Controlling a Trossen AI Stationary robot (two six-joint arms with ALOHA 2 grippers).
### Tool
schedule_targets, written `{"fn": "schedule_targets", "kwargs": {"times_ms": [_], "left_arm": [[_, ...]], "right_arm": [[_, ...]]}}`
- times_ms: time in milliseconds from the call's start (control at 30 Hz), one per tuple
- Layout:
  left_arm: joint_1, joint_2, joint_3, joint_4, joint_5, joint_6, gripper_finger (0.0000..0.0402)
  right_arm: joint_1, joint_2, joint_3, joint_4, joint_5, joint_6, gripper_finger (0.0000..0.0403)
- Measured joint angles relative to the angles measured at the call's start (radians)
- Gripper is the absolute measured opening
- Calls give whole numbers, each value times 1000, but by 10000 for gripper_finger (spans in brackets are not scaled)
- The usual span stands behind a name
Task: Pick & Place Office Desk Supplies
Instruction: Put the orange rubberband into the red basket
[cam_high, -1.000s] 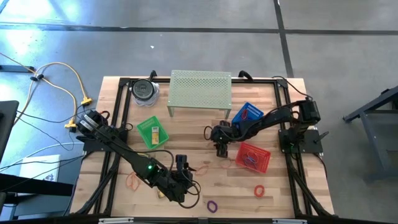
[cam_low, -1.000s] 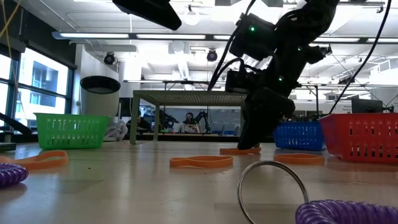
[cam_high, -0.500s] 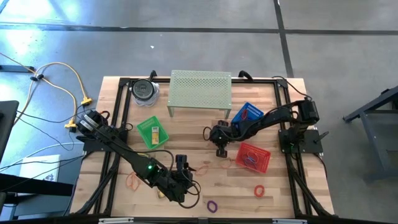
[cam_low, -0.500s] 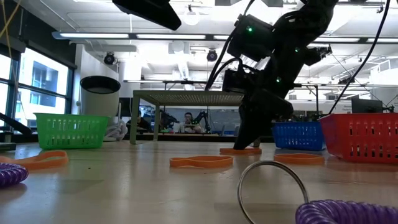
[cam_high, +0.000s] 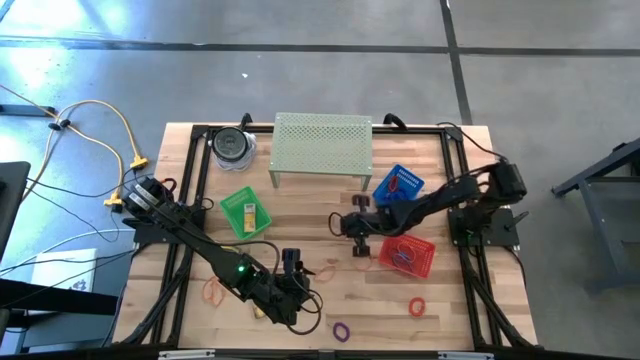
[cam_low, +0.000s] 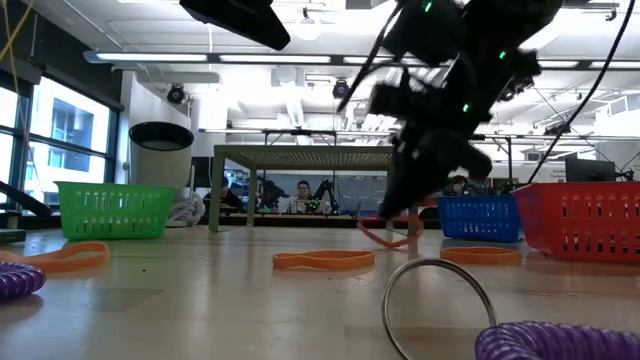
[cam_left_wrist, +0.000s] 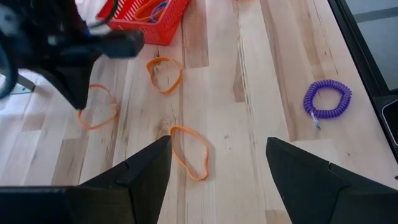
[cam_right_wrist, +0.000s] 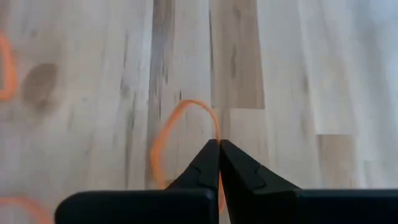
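Right gripper (cam_right_wrist: 219, 144) fingers pinch a thin orange band loop (cam_right_wrist: 180, 134) (limp, oval) above pale wood; left fingers (cam_left_wrist: 149, 168) spread.

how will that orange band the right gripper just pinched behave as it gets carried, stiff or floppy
Probably floppy: the orange band hangs in a sagging loop below the shut right gripper, its low end still on the table. It looks thin, so likely very light and prone to swing. Held only by a narrow pinch at the fingertips, it might slip out if jerked.
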Motion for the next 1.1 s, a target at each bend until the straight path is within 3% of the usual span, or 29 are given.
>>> {"fn": "schedule_targets", "kwargs": {"times_ms": [267,567,800,1100], "left_arm": [[0,0,0,-4,0,-7,252],[-8,0,0,-9,0,-12,252],[-16,0,0,-11,0,-19,252],[-16,0,0,-10,0,-26,252]], "right_arm": [[102,-94,74,-172,95,31,2],[294,-153,242,-444,244,125,2],[474,-155,343,-772,393,398,2],[625,-155,352,-1073,393,814,2]]}}
